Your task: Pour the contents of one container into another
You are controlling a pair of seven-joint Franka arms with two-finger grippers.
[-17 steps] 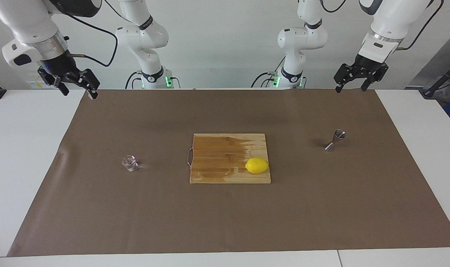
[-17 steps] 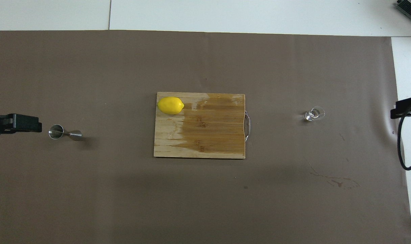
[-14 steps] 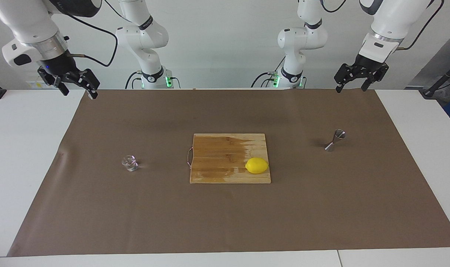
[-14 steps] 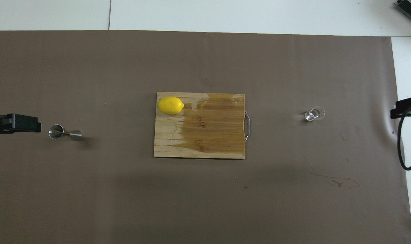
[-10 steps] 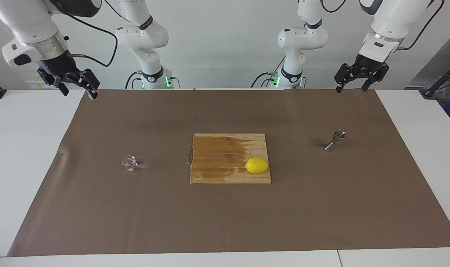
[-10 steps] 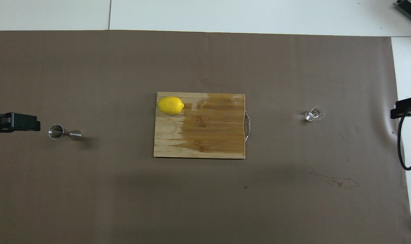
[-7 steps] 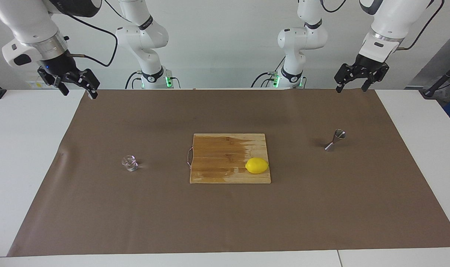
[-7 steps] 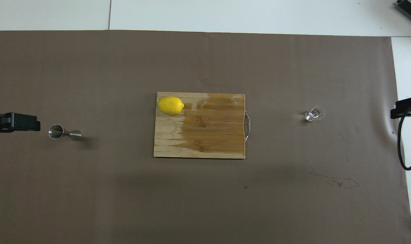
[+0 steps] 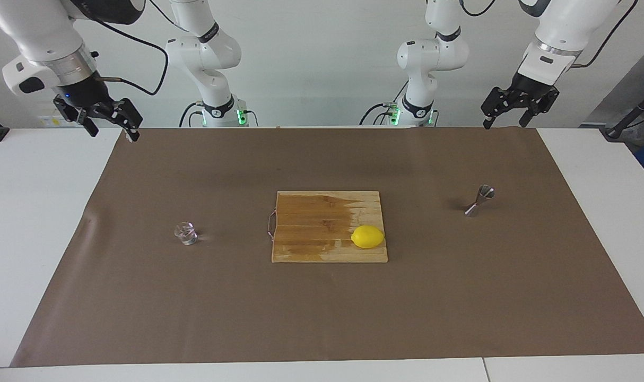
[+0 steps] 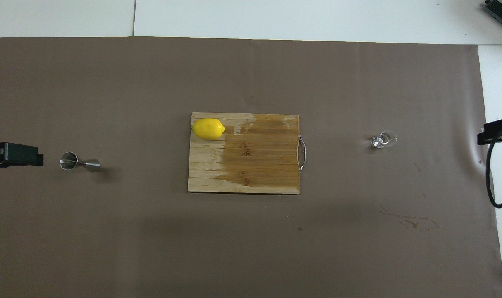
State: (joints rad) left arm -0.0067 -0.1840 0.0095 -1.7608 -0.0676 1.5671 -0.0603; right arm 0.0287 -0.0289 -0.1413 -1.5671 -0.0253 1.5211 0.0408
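Only the left gripper (image 9: 504, 124) has moved since a moment ago: it's shifted a bit toward its own end of the table. Its fingers are spread apart, holding nothing, pointing down over its own end of the mat. Right gripper (image 9: 113, 131) looks unchanged, fingers apart and empty, hanging over the mat's edge at its end. From overhead both grippers are mostly cut off at the frame edges. Glass cup (image 9: 185, 233) stands on the mat toward the right arm's end, jigger (image 9: 479, 200) toward the left arm's, with the lemon (image 9: 367, 236) on the cutting board (image 9: 311, 223) between them.
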